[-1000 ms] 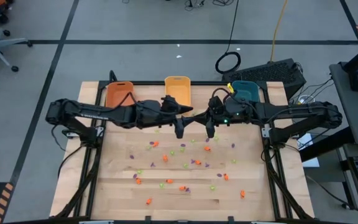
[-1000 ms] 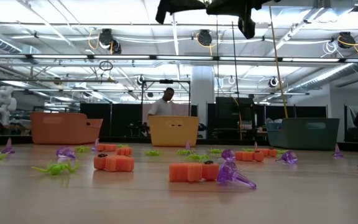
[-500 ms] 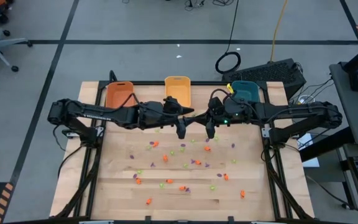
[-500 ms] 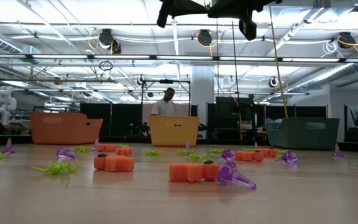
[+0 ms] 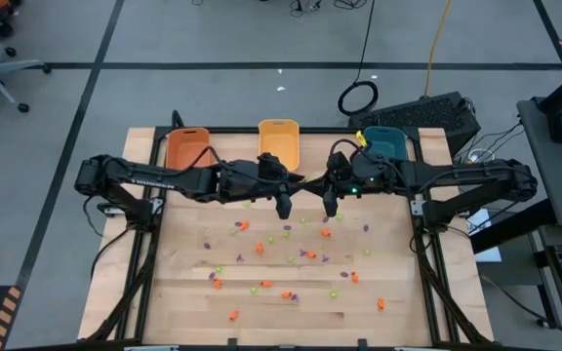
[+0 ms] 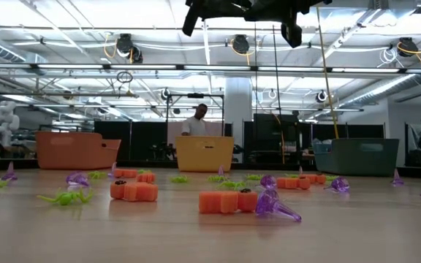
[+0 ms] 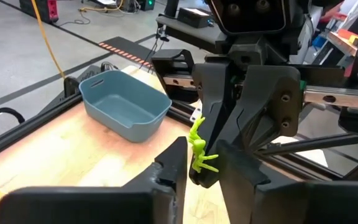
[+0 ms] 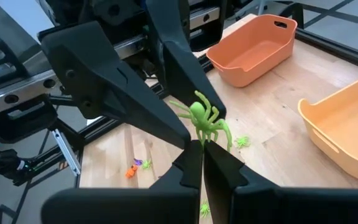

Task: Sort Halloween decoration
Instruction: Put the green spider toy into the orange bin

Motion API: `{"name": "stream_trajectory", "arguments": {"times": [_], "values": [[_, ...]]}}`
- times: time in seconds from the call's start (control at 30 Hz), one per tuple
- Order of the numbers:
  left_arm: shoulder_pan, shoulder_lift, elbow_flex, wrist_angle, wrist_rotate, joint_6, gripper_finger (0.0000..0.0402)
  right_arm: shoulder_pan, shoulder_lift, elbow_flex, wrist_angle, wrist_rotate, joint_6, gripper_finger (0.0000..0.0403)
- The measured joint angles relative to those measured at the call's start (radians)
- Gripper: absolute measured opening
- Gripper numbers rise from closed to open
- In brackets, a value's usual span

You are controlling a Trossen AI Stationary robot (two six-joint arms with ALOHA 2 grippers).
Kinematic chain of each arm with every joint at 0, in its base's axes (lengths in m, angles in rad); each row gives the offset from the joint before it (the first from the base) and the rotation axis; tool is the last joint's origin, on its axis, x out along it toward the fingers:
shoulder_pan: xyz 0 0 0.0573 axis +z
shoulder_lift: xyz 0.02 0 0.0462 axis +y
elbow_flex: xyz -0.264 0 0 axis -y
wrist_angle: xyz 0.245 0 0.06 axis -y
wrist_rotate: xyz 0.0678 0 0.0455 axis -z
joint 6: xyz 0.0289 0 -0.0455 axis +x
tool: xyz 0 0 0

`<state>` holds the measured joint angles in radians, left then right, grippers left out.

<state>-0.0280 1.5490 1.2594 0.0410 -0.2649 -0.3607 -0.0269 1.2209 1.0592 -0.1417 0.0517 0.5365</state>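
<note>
A: What surrounds the two grippers?
B: Small orange, green and purple plastic trinkets (image 5: pixel 305 254) lie scattered across the wooden table (image 5: pixel 183 292); the orange bin (image 5: pixel 186 148), yellow bin (image 5: pixel 278 140) and teal bin (image 7: pixel 124 104) along its far edge look empty.
A: And the light green plastic spider (image 8: pixel 202 119)?
B: Mid-air above the table's middle, pinched in the right gripper's (image 8: pixel 202 163) closed fingers, while the left gripper's (image 7: pixel 199 163) fingers, slightly apart, flank it.

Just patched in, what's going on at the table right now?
Mid-air handover above the table's middle. The right gripper is shut on a light green spider, and the left gripper is closing around the same spider from the other side. Both arms meet in front of the yellow bin. Many orange, green and purple trinkets lie unsorted on the wood; the orange bin and teal bin look empty.
</note>
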Motion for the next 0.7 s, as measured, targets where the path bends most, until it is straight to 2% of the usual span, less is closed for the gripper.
{"name": "stream_trajectory", "arguments": {"times": [0.43,0.7], "values": [[0.002,0.0,0.0,-0.001,0.002,-0.003,0.0007,0.0,0.0,0.0,0.0,0.0,-0.002,0.0],[0.016,-0.006,0.0,-0.025,0.007,-0.016,0.0003,0.0,0.0,-0.001,-0.001,0.0,-0.012,0.0014]]}}
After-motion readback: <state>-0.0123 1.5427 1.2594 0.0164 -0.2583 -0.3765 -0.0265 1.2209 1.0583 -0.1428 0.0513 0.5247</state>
